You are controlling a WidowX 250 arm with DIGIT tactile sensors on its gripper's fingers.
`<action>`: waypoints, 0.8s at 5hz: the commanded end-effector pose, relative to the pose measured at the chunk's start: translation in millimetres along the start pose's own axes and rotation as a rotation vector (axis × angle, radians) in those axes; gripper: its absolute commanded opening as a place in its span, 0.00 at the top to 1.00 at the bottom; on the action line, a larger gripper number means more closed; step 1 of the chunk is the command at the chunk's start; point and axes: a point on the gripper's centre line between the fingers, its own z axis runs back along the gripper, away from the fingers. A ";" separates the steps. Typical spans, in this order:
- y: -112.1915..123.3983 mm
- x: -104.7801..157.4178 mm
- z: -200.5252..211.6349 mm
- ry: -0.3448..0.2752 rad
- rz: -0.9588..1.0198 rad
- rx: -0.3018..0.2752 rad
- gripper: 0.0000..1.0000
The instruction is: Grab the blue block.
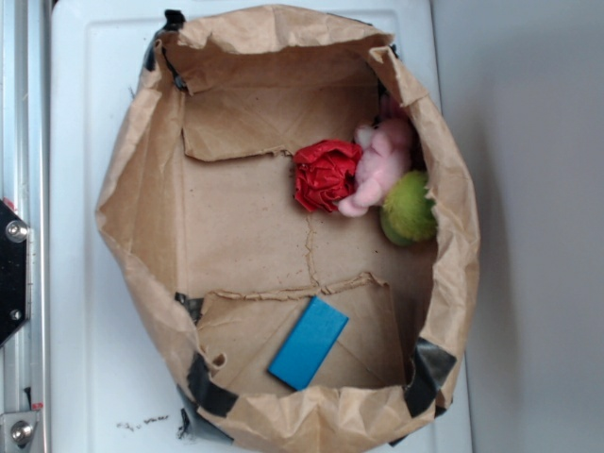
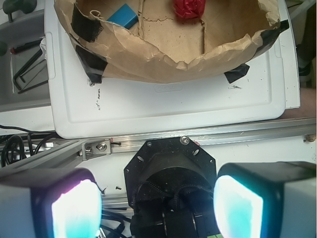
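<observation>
Blue block (image 2: 122, 16) lying flat on the floor of the brown paper bag (image 2: 163, 54), well ahead and left of the wide-open gripper (image 2: 157, 206), apart from its fingers (image 2: 74, 208), with the red ball (image 2: 188, 8) farther right in the bag, the bag on a white tray (image 2: 173, 106).

In the wrist view, the gripper (image 2: 157, 206) has two blocky fingers (image 2: 67, 206) with dark casings and glowing pale pads, tinted pink and cyan. Between them sits a black eight-sided base (image 2: 171, 173) with small holes, a silver screw (image 2: 184, 140) at its far edge, and black cabling.
</observation>
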 end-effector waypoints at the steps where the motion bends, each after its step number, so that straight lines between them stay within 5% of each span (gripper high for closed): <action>1: 0.0 0.0 0.0 0.000 0.000 0.000 0.00; 2: -5.7 14.6 -17.0 -0.092 0.193 -0.013 0.00; 4: 1.4 105.6 -64.7 -0.221 0.463 -0.068 0.00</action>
